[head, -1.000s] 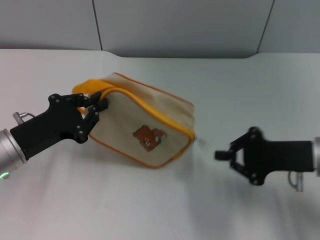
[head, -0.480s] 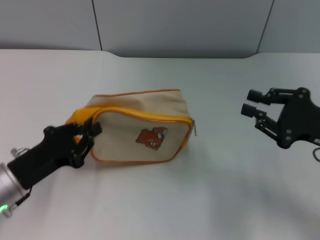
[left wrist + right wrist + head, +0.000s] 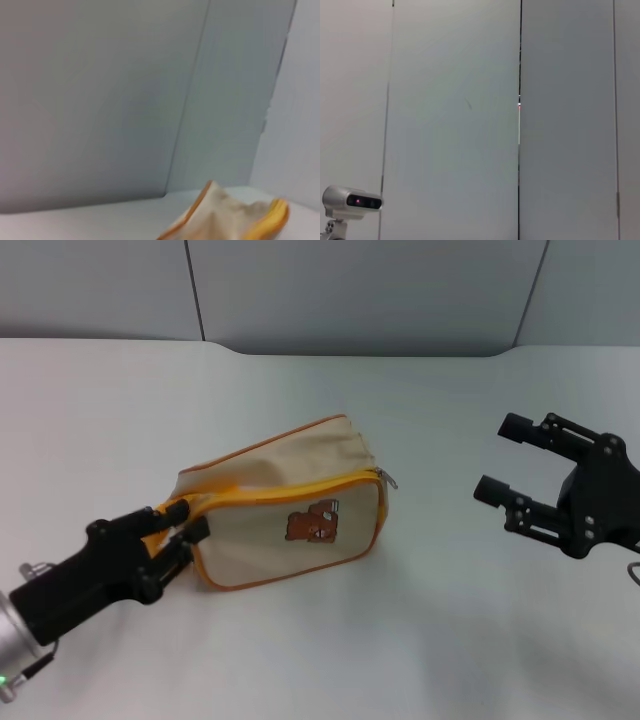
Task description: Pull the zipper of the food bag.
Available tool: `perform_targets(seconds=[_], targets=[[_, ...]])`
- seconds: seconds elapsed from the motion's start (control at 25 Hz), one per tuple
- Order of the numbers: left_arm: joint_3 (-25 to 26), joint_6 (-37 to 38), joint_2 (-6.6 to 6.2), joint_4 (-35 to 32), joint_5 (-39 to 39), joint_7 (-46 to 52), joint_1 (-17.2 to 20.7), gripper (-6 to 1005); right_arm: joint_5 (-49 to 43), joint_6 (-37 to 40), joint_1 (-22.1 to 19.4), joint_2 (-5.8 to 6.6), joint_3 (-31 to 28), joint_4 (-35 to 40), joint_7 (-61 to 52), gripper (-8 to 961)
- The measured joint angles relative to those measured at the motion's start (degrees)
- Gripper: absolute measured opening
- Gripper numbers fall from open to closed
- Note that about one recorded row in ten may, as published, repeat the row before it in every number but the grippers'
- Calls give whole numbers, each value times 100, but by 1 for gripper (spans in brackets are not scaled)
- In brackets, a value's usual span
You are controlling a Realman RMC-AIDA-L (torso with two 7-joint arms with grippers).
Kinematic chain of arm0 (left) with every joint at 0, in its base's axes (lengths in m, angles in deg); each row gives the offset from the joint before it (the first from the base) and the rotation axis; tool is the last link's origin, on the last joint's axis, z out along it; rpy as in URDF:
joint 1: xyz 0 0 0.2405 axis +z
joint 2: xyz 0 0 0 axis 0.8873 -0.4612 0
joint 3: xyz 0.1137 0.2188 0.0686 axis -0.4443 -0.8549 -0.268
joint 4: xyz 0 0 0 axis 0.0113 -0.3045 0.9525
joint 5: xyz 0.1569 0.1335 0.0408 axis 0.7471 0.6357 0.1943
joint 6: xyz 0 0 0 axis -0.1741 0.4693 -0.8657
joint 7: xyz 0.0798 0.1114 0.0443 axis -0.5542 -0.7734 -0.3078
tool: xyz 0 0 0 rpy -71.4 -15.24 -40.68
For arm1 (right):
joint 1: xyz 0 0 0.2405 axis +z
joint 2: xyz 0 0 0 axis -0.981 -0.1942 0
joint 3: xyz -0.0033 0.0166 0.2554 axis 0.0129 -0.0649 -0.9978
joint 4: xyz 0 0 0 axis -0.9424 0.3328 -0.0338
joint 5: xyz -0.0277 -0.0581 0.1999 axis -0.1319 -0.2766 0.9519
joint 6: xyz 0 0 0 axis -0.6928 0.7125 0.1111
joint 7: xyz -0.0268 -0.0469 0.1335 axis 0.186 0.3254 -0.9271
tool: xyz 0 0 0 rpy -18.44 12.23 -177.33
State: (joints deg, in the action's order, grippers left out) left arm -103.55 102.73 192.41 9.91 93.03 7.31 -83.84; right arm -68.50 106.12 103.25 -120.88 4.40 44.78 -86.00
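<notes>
Bag: cream pouch lying on its side near the middle of the table, bear print facing up.
Zipper: orange line along the upper edge; silver pull at the end nearest the right arm.
Left gripper: opening around the orange strap at the opposite end, likely releasing the bag.
Right gripper: fingers spread, holding nothing, well apart from the pull, facing it.

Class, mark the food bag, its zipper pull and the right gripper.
Food bag (image 3: 270,525): head view, front panel.
Zipper pull (image 3: 389,481): head view, silver tab.
Right gripper (image 3: 505,458): head view, between open fingertips.
</notes>
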Motion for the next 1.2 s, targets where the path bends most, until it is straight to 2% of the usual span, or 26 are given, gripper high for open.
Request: perform_targets(seconds=[0.08,0.12,0.2,0.24,0.28,0.32,0.36,0.4,0.48,0.52,0.56,0.64,0.8,1.2], targets=[[60,259,-51,-62,-44,182,51,228,-8,38,-10,4,18,-19,-118,548],[192,631,-113,-152,-89,452,104,237,-29,70,-15,14,58,-28,-279,593],[219,827,-148,-180,-86,532,117,331,-65,95,-15,27,90,-31,-369,679],[82,1232,-224,-250,38,602,106,377,-197,163,-11,48,144,-28,-506,722],[82,1232,-224,-250,38,602,106,424,-197,163,-11,48,144,-28,-506,765],[-263,1545,-261,-373,244,613,53,471,-491,282,23,74,165,7,-676,808],[-263,1545,-261,-373,244,613,53,500,-491,282,23,74,165,7,-676,826],[-478,1665,-267,-444,338,631,19,529,-836,398,90,115,166,37,-809,844],[-633,1744,-266,-493,401,649,-10,588,-1023,452,119,139,166,46,-873,844],[-894,1808,-259,-553,489,700,-61,617,-1324,514,175,164,165,57,-941,843],[-894,1808,-259,-553,489,700,-61,646,-1324,514,175,164,165,57,-941,843],[-1463,1807,-224,-706,823,944,-198,704,-1650,533,218,160,164,59,-953,843],[-1493,1805,-213,-714,912,962,-226,819,-1909,527,261,132,164,50,-962,843],[-1510,1813,-209,-720,977,986,-242,818,-2125,475,306,98,172,13,-983,842]])
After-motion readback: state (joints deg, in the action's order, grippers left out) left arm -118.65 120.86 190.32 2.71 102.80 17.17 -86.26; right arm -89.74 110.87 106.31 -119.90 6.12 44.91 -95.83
